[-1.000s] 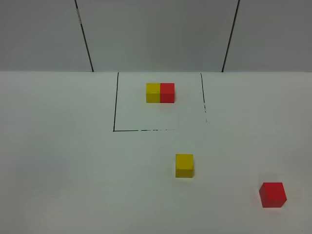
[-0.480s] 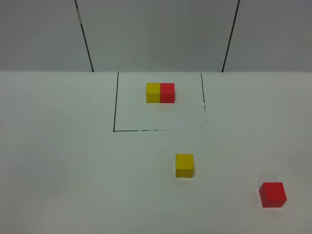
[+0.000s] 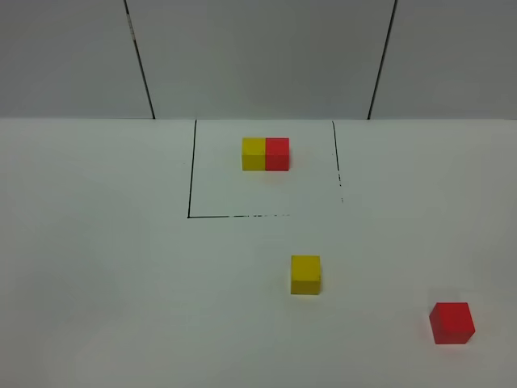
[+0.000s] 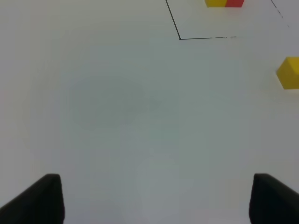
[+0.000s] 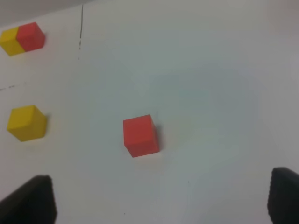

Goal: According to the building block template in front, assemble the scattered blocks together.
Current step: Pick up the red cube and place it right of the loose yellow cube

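The red cube (image 3: 451, 322), well apart to the right of the yellow cube (image 3: 305, 274), lies straight ahead of the nearer right gripper (image 5: 159, 189); it and the left gripper (image 4: 152, 196) both stand wide-jawed, empty.

At the back of the tabletop (image 3: 97, 267), template pair (image 3: 266, 153) inside the lined frame (image 3: 191, 178), up near its far end. Out in front of the frame's near line, middle block (image 3: 305, 274). Further forward still and way off right, right block (image 3: 451, 322), well apart from middle block.
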You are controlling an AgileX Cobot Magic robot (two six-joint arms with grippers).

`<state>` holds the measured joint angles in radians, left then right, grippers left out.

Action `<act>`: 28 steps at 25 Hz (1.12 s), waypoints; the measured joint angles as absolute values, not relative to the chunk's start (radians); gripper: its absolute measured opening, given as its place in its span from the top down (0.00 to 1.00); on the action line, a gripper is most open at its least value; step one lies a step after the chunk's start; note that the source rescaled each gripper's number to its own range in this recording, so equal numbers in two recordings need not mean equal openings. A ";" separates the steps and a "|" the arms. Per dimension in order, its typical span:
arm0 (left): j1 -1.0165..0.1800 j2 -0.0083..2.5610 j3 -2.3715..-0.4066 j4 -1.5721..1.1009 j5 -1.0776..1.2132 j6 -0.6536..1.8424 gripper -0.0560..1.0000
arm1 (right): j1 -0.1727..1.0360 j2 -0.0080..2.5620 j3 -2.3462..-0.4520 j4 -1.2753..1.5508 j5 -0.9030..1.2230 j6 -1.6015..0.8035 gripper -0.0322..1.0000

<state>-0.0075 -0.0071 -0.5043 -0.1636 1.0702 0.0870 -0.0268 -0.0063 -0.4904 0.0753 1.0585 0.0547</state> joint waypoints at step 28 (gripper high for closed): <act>-0.008 -0.008 -0.504 -0.165 1.070 0.087 0.09 | -0.027 -0.006 -0.490 0.075 1.059 0.055 0.19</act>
